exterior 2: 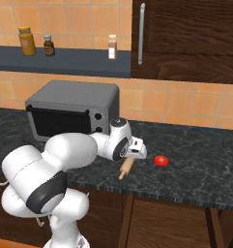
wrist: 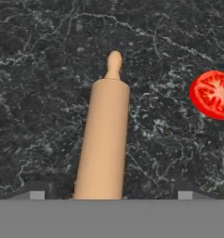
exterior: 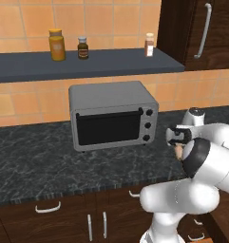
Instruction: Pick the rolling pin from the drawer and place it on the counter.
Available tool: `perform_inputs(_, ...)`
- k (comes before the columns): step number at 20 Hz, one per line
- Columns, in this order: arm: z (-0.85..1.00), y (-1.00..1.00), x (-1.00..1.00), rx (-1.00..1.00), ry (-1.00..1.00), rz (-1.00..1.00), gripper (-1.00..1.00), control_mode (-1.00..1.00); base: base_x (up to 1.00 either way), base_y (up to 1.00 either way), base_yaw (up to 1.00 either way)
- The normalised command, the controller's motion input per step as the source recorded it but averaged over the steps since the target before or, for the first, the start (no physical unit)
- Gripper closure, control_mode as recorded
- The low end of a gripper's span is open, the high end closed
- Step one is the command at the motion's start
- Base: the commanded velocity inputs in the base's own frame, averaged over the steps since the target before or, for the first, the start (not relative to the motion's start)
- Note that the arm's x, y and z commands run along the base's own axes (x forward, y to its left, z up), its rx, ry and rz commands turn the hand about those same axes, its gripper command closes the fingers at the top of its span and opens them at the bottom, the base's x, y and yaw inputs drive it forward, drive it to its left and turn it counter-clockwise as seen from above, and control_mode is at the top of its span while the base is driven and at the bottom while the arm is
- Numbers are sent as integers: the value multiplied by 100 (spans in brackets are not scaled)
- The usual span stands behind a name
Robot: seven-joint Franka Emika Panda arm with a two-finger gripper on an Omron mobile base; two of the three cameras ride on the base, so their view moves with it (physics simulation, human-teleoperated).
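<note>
Tool [exterior 2: 136,154]: grip state unclear, over rolling pin [wrist: 104,139] on tabletop [wrist: 48,69]. Risk: pin rolling into tomato slice [wrist: 212,94] on its right.

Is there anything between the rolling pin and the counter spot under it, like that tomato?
Nothing visible. The rolling pin lies over bare counter between the fingertips. The tomato slice sits apart to one side, with bare stone between them.
</note>
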Motion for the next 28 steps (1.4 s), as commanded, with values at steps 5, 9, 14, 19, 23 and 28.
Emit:
perform_inputs(5,65,6,-88,-1,-13,-14,-100,-100,0,0,0)
perform_inputs(9,99,98,-44,-7,-1,-10,-100,-100,0,0,0)
perform_inputs(14,87,100,-74,-4,-5,-7,-100,-100,0,0,0)
perform_inputs(19,98,95,-81,0,-7,-4,-100,-100,0,0,0)
perform_inputs(23,99,74,-53,0,-14,0,-100,-100,0,0,0)
perform_inputs(28,99,12,-64,0,-19,0,-100,-100,0,0,0)
